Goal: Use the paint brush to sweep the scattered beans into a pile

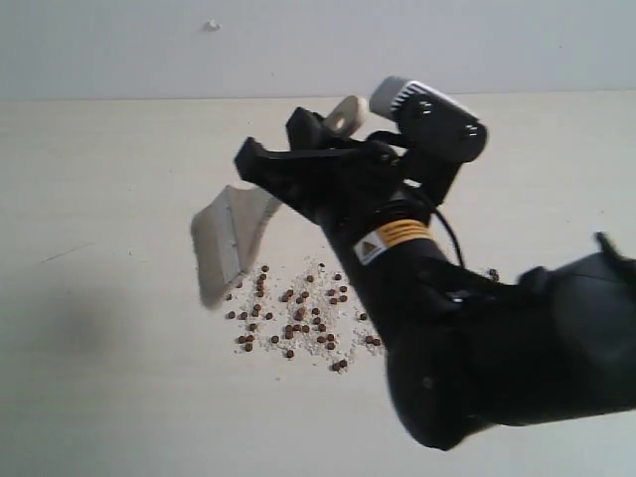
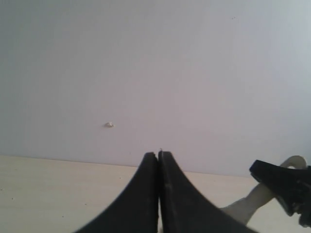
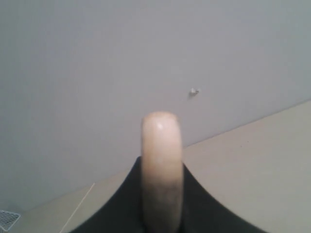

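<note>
The beans (image 1: 298, 318) lie scattered with whitish crumbs on the beige table, in a loose patch with no mound. My right gripper (image 1: 303, 159) is shut on the paint brush's cream handle. The silver ferrule (image 1: 238, 219) and pale bristles (image 1: 212, 266) slant down to the patch's left edge. Whether the bristle tips touch the table cannot be told. In the right wrist view the handle end (image 3: 162, 155) stands between the black jaws of the right gripper (image 3: 162, 167). My left gripper (image 2: 159, 155) is shut on nothing and sees the handle (image 2: 252, 201) to one side.
A pale wall with a small white speck (image 1: 212, 25) rises behind the table (image 1: 99, 378). One stray bean (image 1: 492, 273) lies right of the arm. The bulky black right arm (image 1: 497, 358) covers the table's right front.
</note>
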Action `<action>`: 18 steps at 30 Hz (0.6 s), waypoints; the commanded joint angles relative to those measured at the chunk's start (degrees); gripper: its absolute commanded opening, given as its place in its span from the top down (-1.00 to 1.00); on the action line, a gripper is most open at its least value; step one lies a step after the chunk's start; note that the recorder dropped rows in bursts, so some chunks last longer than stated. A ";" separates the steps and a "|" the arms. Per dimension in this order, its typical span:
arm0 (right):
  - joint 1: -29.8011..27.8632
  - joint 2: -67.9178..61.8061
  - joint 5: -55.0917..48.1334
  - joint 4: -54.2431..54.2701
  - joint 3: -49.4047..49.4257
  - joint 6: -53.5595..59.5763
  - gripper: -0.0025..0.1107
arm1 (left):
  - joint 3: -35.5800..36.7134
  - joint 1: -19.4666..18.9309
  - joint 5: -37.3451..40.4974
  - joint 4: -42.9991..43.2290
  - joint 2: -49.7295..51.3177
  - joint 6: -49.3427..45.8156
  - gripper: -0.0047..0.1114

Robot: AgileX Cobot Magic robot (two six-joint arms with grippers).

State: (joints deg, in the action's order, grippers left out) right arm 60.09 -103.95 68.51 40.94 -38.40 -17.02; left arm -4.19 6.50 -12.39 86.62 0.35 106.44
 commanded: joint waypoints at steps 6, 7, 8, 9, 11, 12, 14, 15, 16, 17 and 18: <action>1.87 -13.72 1.46 5.26 -14.90 -3.05 0.96 | 0.29 -0.05 0.12 0.23 -0.35 0.21 0.92; 1.87 -14.84 1.46 6.46 -16.12 -3.05 0.96 | 0.29 -0.05 0.12 0.23 -0.35 0.21 0.92; 1.87 -15.86 1.46 7.87 -17.18 -2.86 0.96 | 0.29 -0.05 0.12 0.23 -0.35 0.21 0.92; 1.87 -16.76 1.46 8.83 -17.92 -2.51 0.96 | 0.29 -0.05 0.12 0.23 -0.35 0.21 0.92; 1.87 -18.13 -1.17 11.47 -19.24 -2.15 0.96 | 0.29 -0.05 0.12 0.23 -0.35 0.21 0.92; 1.87 -18.59 -2.13 12.57 -19.60 -1.57 0.96 | 0.29 -0.05 0.12 0.23 -0.35 0.21 0.92; 1.87 -19.42 -2.55 14.51 -19.82 0.96 0.96 | 0.29 -0.05 0.12 0.23 -0.35 0.21 0.92; 1.87 -19.52 -2.55 15.11 -19.82 2.56 0.96 | 0.29 -0.05 0.12 0.23 -0.35 0.21 0.92; 1.87 -19.67 -2.85 15.92 -19.82 5.15 0.96 | 0.29 -0.05 0.12 0.23 -0.35 0.21 0.92; 1.87 -19.67 -3.38 16.47 -19.82 7.93 0.96 | 0.29 -0.05 0.12 0.23 -0.35 0.21 0.92; 1.87 -19.67 -3.94 17.10 -19.82 10.98 0.96 | 0.29 -0.05 0.12 0.23 -0.35 0.21 0.92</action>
State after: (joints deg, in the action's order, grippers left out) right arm 61.91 -123.71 65.22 56.34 -57.62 -13.01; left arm -4.19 6.50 -12.39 86.62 0.35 106.44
